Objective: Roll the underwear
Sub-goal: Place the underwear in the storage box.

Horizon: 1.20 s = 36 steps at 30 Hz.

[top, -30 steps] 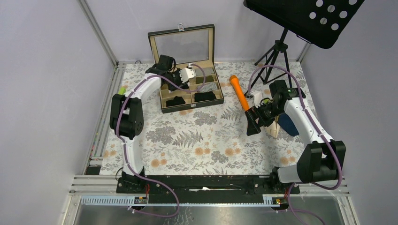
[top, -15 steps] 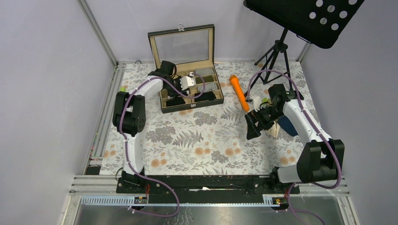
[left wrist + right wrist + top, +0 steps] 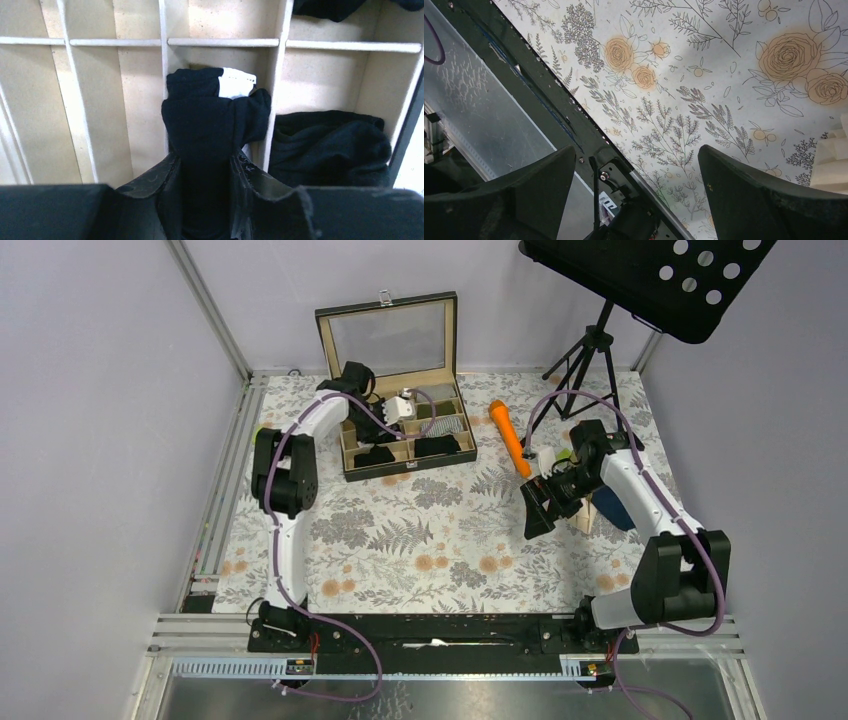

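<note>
My left gripper [image 3: 382,428] reaches into the wooden compartment box [image 3: 351,466]. In the left wrist view it [image 3: 205,162] is shut on a rolled dark underwear with white trim [image 3: 215,110], held over a middle compartment. A black rolled underwear [image 3: 330,145] lies in the compartment to its right. From above, black underwear sits in the front compartments [image 3: 376,455] [image 3: 443,446]. A navy blue underwear [image 3: 612,506] lies on the table by my right arm. My right gripper [image 3: 537,508] is open and empty above the floral cloth [image 3: 724,75], as the right wrist view [image 3: 636,165] shows.
The box's glass lid [image 3: 388,335] stands open at the back. An orange carrot-shaped stick [image 3: 510,437] lies right of the box. A black music stand [image 3: 650,280] on a tripod [image 3: 585,355] stands at the back right. A pale folded cloth [image 3: 582,518] sits by my right gripper.
My left arm has swung its elbow rightward and shifted the gripper slightly within the box, still holding the roll. My right gripper has drifted a little.
</note>
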Motion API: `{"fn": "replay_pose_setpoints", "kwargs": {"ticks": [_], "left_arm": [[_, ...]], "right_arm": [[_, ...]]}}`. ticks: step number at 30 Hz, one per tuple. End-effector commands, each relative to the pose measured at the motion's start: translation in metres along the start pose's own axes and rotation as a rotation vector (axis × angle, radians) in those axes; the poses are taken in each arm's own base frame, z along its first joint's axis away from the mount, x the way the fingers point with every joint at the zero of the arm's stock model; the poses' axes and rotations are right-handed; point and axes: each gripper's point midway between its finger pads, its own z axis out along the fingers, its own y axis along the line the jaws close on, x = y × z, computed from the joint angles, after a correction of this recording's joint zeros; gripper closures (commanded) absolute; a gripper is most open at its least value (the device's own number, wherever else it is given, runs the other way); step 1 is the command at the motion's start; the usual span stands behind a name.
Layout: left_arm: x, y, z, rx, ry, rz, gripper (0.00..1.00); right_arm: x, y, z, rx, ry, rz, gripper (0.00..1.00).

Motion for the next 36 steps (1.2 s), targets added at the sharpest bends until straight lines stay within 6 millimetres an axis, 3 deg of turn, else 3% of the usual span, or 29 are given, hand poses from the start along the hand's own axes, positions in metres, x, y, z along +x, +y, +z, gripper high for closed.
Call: {"fn": "replay_pose_setpoints", "kwargs": {"ticks": [1,8,13,24,29,36], "left_arm": [[0.007,0.020,-0.007,0.001,0.042,0.092,1.00],[0.043,-0.008,0.016,0.114,0.147,0.011,0.96],[0.059,-0.024,0.019,0.140,0.201,-0.054,0.67],[-0.001,0.014,-0.044,-0.032,0.077,-0.011,0.40],[-0.002,0.022,-0.054,-0.064,0.086,-0.018,0.38],[-0.019,0.038,-0.079,-0.134,0.049,-0.014,0.37]], "right_arm": [[0.001,0.004,0.003,-0.046,0.007,0.016,0.01],[0.001,0.004,0.002,-0.045,0.004,0.014,0.01],[0.001,0.004,0.002,-0.043,0.006,0.015,0.01],[0.002,0.003,0.004,-0.046,0.012,0.023,0.01],[0.001,0.004,0.003,-0.047,0.008,0.020,0.01],[0.001,0.005,-0.001,-0.025,-0.004,0.003,0.01]]}}
